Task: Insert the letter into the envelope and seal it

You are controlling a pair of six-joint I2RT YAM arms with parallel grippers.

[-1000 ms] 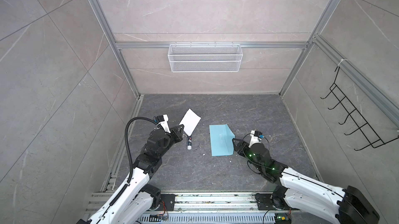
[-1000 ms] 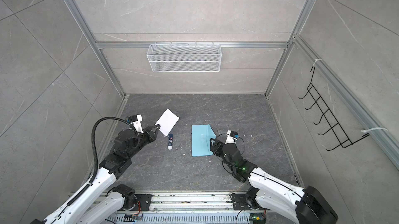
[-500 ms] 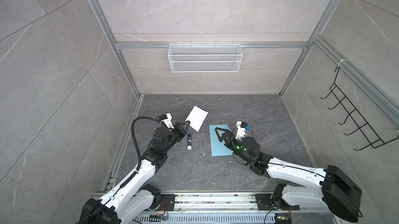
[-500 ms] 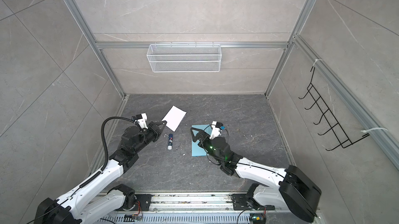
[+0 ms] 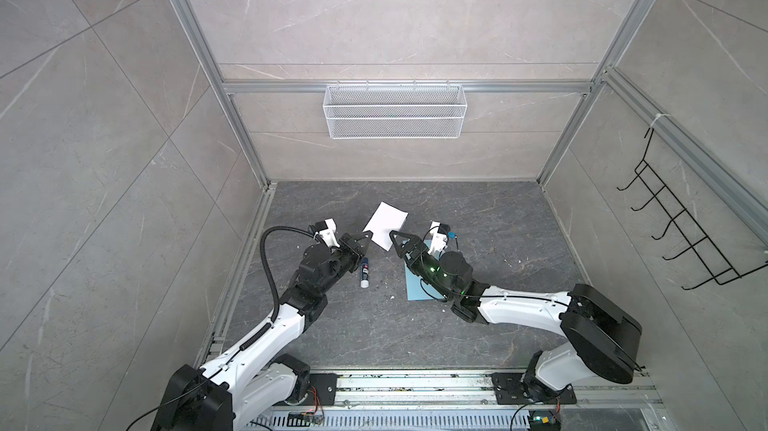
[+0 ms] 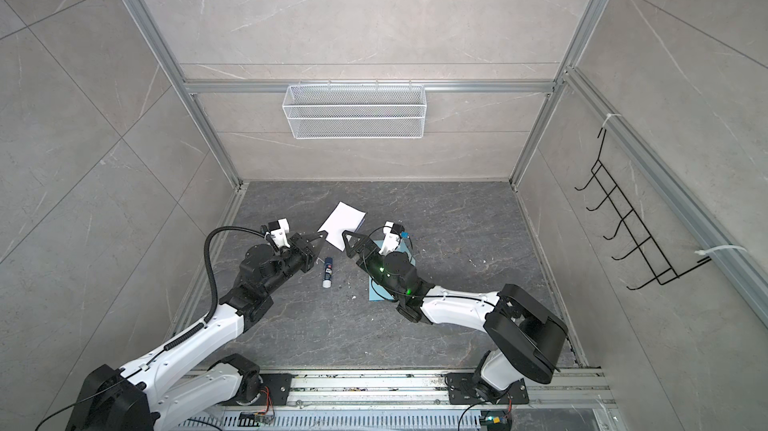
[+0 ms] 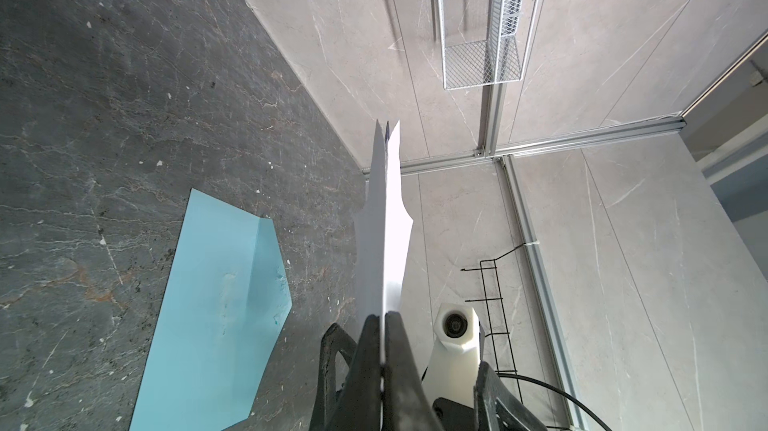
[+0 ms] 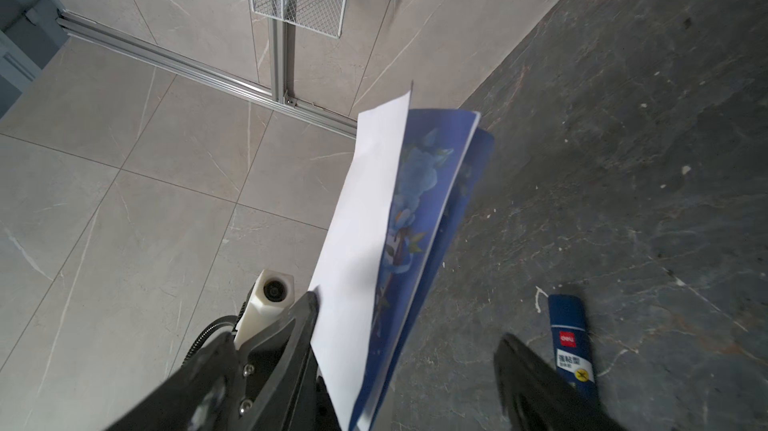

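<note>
Letter point(image 7: 386, 221) is being pinched by the closed left gripper point(image 7: 382, 318); right gripper point(image 8: 407, 321) is being held wide, seemingly around it; envelope point(image 7: 216, 283) not yet being filled.

Bright, even light falls from overhead. Both top views are sharp: pale walls point(image 5: 395, 13) glow, the dark floor point(image 5: 374, 325) is dimmer, and the wire basket point(image 5: 394, 111) at 12 o'clock casts faint shadow. In the wrist views the letter point(image 7: 390, 242) glares white, and the glue stick point(image 8: 571, 345) is soft.
</note>
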